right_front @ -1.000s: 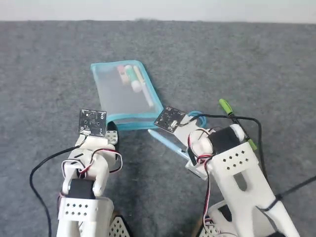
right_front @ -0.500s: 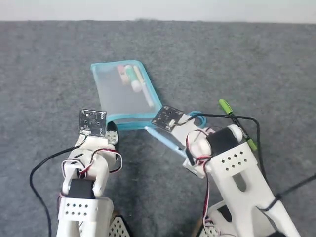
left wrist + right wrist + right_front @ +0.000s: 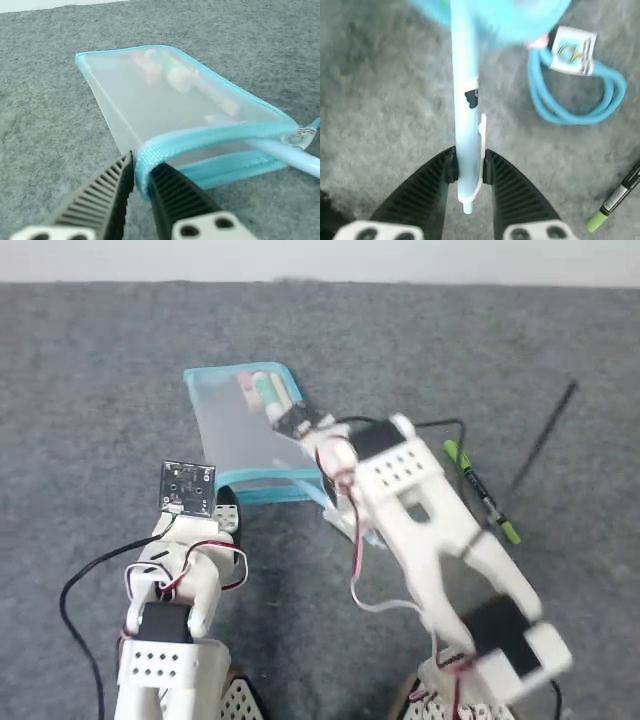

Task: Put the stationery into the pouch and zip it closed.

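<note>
Pouch (image 3: 165,100) partly filled, pinched by left fingers (image 3: 107,195). Blue pen (image 3: 465,100) gripped by right fingers (image 3: 427,195). Green pen (image 3: 480,490), zipping undone.

Overhead view; both wrist views near pouch (image 3: 165,105)

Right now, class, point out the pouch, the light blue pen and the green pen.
pouch (image 3: 165,110), left wrist view, on its clear top face.
light blue pen (image 3: 464,130), right wrist view, on its barrel.
green pen (image 3: 483,490), high view, on its dark middle.
</note>
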Controlling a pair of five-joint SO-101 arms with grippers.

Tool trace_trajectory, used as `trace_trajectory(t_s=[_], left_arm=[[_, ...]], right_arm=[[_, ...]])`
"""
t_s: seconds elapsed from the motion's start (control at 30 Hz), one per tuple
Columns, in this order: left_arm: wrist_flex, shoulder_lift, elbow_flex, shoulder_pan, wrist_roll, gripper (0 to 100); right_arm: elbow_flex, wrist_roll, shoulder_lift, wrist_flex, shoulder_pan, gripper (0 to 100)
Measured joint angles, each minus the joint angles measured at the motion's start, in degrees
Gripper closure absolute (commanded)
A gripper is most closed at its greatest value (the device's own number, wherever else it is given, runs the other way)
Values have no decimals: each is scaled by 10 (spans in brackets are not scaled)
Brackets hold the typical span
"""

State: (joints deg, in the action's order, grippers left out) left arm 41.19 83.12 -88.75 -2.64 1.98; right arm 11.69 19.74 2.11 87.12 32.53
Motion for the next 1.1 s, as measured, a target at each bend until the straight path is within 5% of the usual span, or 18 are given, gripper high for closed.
trace_trajectory(t_s=[0.57,0.73,1.1], left_arm=[[0,0,1,32,4,989],[6,0,1,30,5,989],[4,1,4,27,5,989]], right_arm=[[-583,-80,-389,111,63,984],[-743,-84,-482,119,78,829],[-913,-91,-556,140,76,800]])
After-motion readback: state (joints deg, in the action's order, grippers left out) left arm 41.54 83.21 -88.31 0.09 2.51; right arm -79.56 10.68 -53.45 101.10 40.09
